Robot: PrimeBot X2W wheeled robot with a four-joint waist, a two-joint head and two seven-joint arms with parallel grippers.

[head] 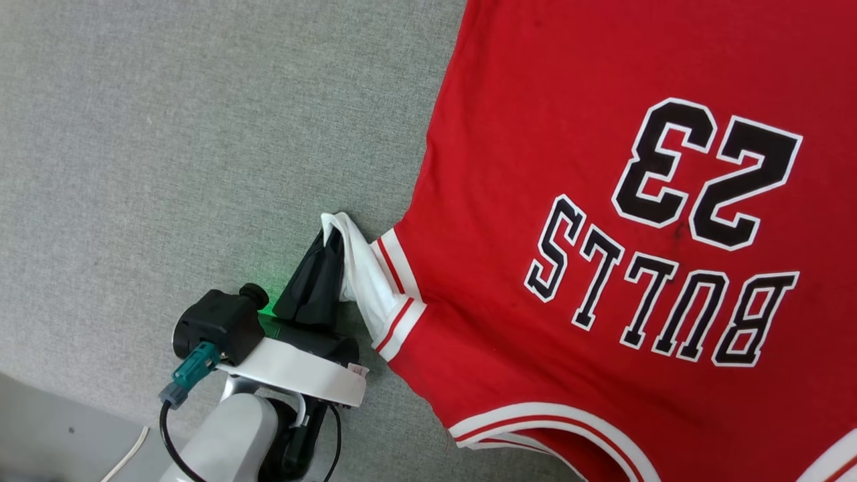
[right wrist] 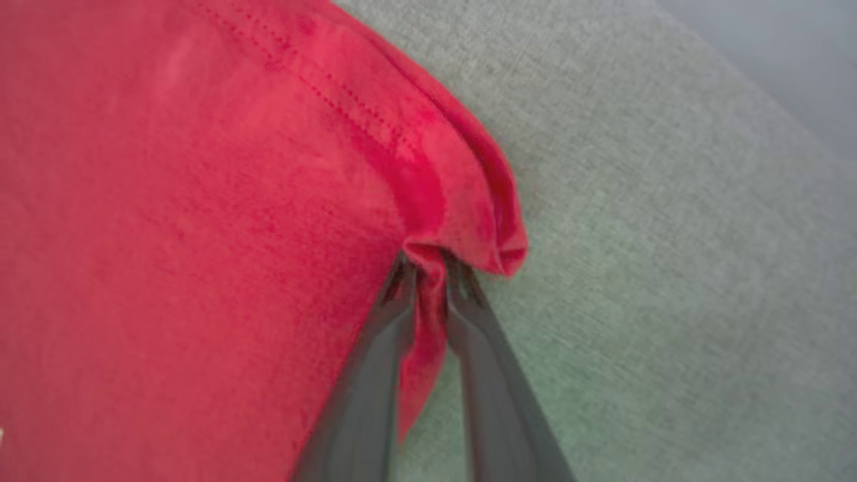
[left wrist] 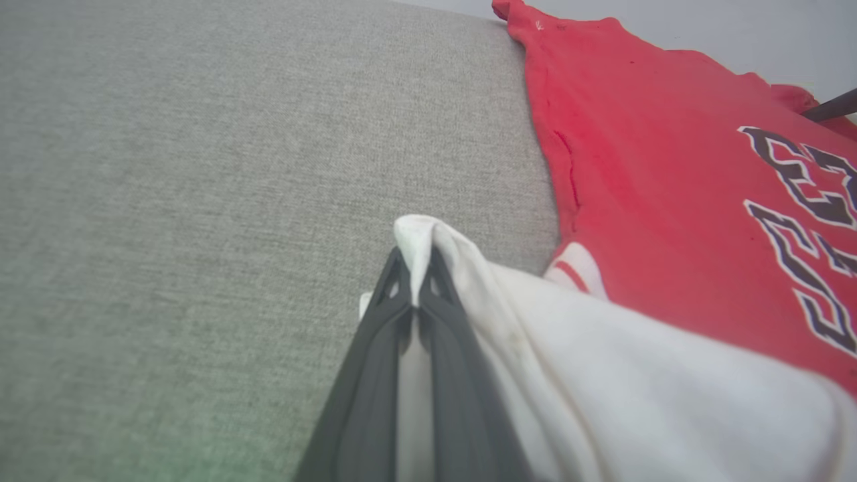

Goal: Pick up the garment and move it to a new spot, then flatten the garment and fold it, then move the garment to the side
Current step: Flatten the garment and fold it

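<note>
We judge this to be the flattening step: the garment point(head: 535, 167) lies spread, lettering up, running to the far edge of the grey pad point(head: 167, 134), with folding and moving aside left to do. Our left gripper point(left wrist: 415, 261) is pinched tight on the white sleeve point(left wrist: 602, 375). Our right gripper point(right wrist: 426, 261) is clamped on a red edge fold.

The red jersey point(head: 522, 120) carried the word "BULLS" point(head: 659, 298) below the number "23" point(head: 706, 173) in black, white-edged characters, upside down in the head view. In the left wrist view, blurred dark lettering point(left wrist: 813, 221), probably that print, ran off the edge unread.
</note>
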